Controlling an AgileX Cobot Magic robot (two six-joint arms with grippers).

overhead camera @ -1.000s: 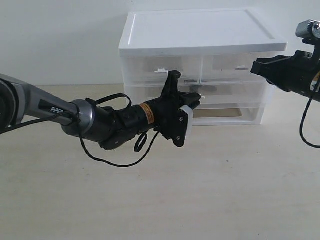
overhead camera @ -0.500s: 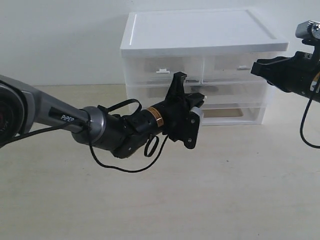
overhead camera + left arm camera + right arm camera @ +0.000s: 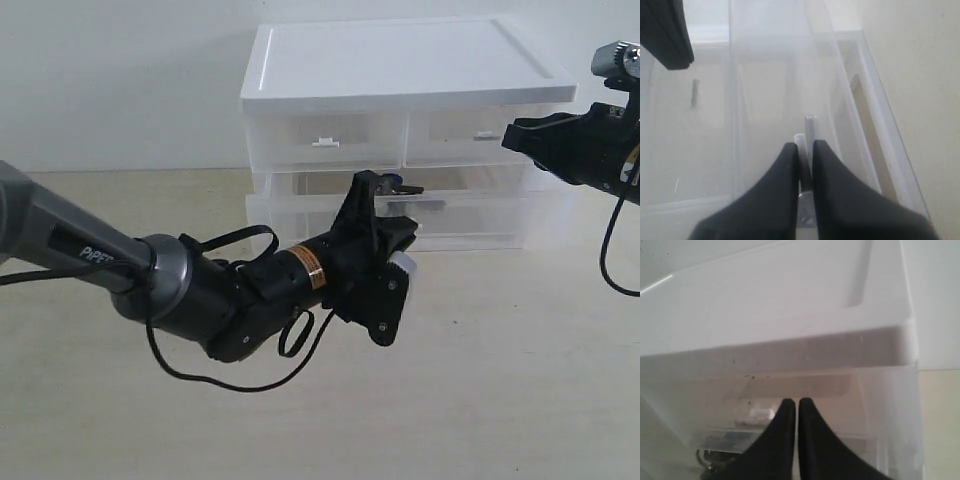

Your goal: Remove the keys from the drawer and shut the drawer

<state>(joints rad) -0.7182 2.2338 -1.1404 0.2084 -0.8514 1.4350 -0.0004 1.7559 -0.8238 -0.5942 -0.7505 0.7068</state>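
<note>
The translucent full-width drawer (image 3: pixel 490 215) stands pulled partway out of the white cabinet (image 3: pixel 400 60). My left gripper (image 3: pixel 405 228) is shut on its small white tab handle (image 3: pixel 800 141), which sits pinched between the black fingers (image 3: pixel 785 175). A dark patch with a hint of metal, the keys (image 3: pixel 402 187), shows in the opened drawer just behind the left gripper. In the right wrist view the keys (image 3: pixel 710 462) appear dimly through the plastic. My right gripper (image 3: pixel 510 135) hovers by the cabinet's right upper corner, shut on nothing (image 3: pixel 798 402).
Two half-width upper drawers (image 3: pixel 325 135) (image 3: pixel 470 125) sit closed under the cabinet's lid. A lower compartment (image 3: pixel 470 238) lies beneath the opened drawer. The cabinet stands on a pale wooden tabletop (image 3: pixel 480 380) against a white wall. A black cable (image 3: pixel 230 380) loops under the left arm.
The left gripper has drawn back from the cabinet and lower in the view, pulling the drawer out by its handle. The right arm has stayed still.
</note>
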